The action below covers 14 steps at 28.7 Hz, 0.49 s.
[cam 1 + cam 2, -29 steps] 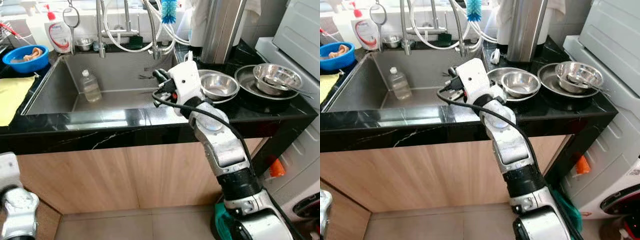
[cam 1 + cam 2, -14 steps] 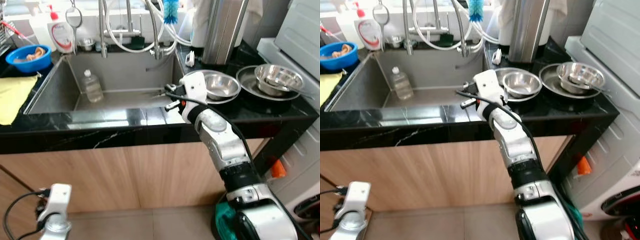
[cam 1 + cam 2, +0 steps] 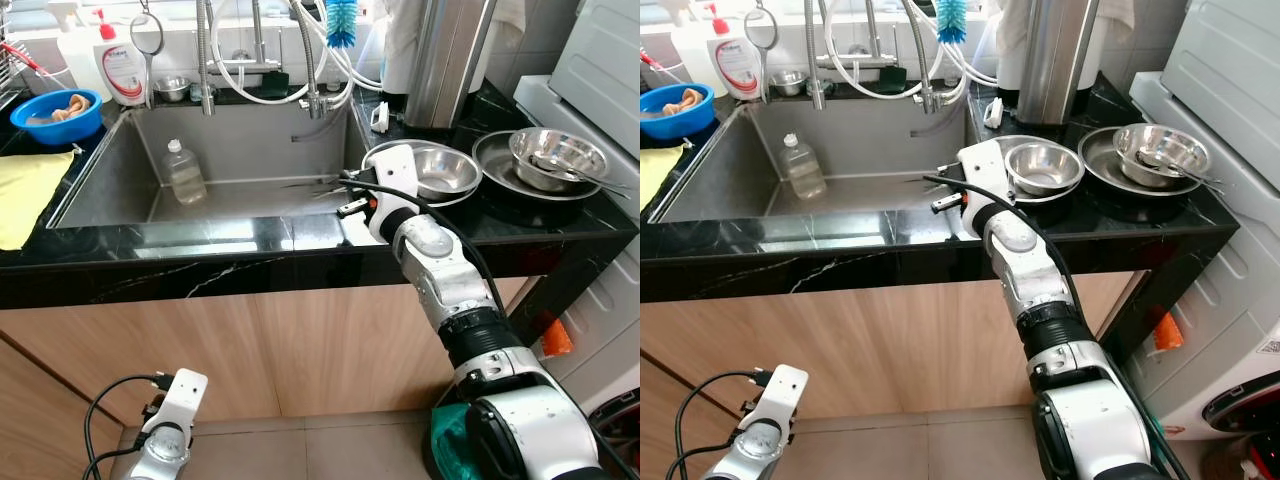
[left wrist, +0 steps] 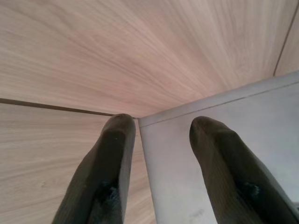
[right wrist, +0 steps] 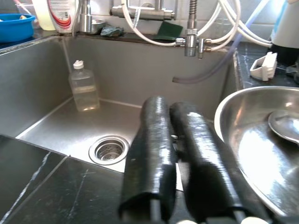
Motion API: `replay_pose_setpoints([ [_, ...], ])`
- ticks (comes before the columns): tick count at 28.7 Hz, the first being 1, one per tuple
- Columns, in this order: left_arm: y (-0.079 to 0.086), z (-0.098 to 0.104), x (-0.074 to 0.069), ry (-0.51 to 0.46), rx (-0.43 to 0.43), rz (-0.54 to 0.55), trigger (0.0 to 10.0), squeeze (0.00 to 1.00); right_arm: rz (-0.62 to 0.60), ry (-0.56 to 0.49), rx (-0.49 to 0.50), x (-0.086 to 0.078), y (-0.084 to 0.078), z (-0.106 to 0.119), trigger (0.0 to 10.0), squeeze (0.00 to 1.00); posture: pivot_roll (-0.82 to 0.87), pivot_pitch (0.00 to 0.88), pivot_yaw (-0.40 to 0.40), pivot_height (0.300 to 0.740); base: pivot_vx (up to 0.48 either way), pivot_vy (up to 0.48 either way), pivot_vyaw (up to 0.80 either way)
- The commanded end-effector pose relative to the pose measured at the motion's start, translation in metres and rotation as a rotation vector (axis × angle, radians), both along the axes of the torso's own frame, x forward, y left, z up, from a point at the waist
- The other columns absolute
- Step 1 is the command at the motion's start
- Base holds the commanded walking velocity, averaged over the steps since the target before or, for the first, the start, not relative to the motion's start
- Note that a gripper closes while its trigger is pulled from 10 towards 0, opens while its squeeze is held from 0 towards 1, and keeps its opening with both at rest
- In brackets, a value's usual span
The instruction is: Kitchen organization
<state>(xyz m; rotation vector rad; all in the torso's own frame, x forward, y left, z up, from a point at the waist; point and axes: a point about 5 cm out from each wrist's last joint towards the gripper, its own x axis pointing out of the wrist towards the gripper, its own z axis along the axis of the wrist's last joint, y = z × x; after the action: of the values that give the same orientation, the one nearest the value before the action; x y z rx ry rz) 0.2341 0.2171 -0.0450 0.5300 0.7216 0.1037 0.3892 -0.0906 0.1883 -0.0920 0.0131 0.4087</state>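
My right gripper [image 3: 352, 186] reaches over the right front corner of the steel sink [image 3: 110, 180], its two black fingers [image 5: 156, 140] pressed together and shut on nothing. A clear plastic bottle [image 3: 183, 172] stands upright in the sink's left half, well apart from the gripper. A steel bowl on a plate [image 3: 440, 168] sits on the black counter just right of my wrist. My left arm [image 3: 170, 420] hangs low by the wooden cabinet front; its gripper [image 4: 161, 122] is open, facing the wood panel and floor.
A second stack of steel bowls [image 3: 556, 157] lies further right. A blue bowl [image 3: 55, 108], a yellow cloth [image 3: 25, 195] and a soap bottle [image 3: 117, 65] are at the sink's left. Taps and hoses [image 3: 262, 70] line the back. A white appliance [image 3: 610, 70] stands at right.
My right gripper has drawn back rightward to the sink's right edge. The left arm has swung from the lower left corner toward the cabinet's middle.
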Motion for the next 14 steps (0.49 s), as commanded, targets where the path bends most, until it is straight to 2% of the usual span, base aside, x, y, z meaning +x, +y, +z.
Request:
replay_pose_setpoints([
  [1, -0.002, -0.002, -0.001, 0.007, -0.014, -0.011, 10.0, 0.00, -0.013, -0.022, 0.011, 0.003, 0.000, 0.007, 10.0, 1.00, -0.14, 0.000, 0.021, 0.740, 0.000, 0.000, 0.00],
  [8, -0.008, -0.005, -0.003, 0.019, -0.038, -0.028, 10.0, 0.00, -0.009, -0.039, -0.004, 0.003, 0.002, 0.004, 10.0, 0.98, -0.14, 0.000, 0.025, 0.740, 0.000, 0.000, 0.00],
  [9, -0.009, -0.005, -0.003, 0.018, -0.040, -0.029, 10.0, 0.00, -0.004, -0.048, -0.015, 0.003, 0.002, 0.004, 10.0, 0.21, -0.14, 0.000, 0.026, 0.740, 0.000, 0.000, 0.00],
  [10, -0.010, -0.005, -0.003, 0.015, -0.044, -0.030, 10.0, 0.00, 0.002, -0.061, -0.027, 0.002, 0.003, 0.005, 10.0, 0.00, -0.14, 0.000, 0.026, 0.740, 0.000, 0.000, 0.00],
  [14, -0.015, -0.003, 0.000, -0.026, -0.071, -0.047, 10.0, 0.00, 0.010, -0.139, -0.038, -0.002, 0.005, 0.013, 10.0, 0.00, -0.15, 0.000, 0.025, 0.740, 0.000, 0.000, 0.00],
])
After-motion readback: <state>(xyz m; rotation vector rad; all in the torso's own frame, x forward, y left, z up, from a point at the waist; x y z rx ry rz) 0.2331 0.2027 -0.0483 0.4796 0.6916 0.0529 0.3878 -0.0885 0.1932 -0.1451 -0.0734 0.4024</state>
